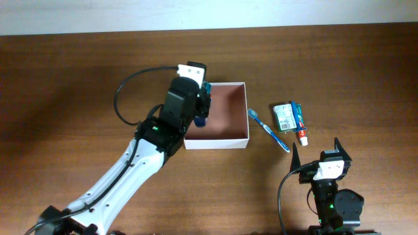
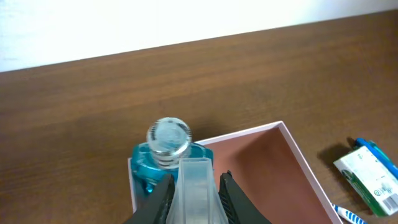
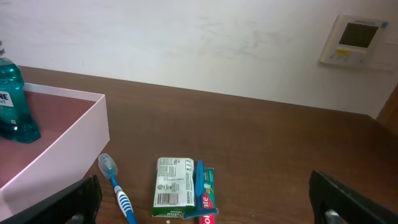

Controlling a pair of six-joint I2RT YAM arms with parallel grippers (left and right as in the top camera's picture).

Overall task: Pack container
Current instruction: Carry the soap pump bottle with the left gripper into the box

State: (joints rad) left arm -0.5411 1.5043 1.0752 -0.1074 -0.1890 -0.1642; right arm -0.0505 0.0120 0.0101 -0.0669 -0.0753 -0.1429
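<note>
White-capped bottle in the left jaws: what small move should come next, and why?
Probably open the left gripper: its jaws are shut on the white-capped bottle, which already seems to stand upright inside the container, near one wall.

Bottle point(image 3: 13, 99) stands in the container point(image 1: 228, 139) under my left gripper point(image 2: 195, 180); toothbrush point(image 1: 268, 129) lies right of it, then packet point(image 1: 283, 117), then toothpaste point(image 1: 299, 124).

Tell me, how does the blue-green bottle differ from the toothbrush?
The bottle stands upright inside the box; the toothbrush lies flat on the table, outside the box. The bottle is bulky, with a clear cap; the toothbrush is slim, blue and white. Both are bluish toiletries.
</note>
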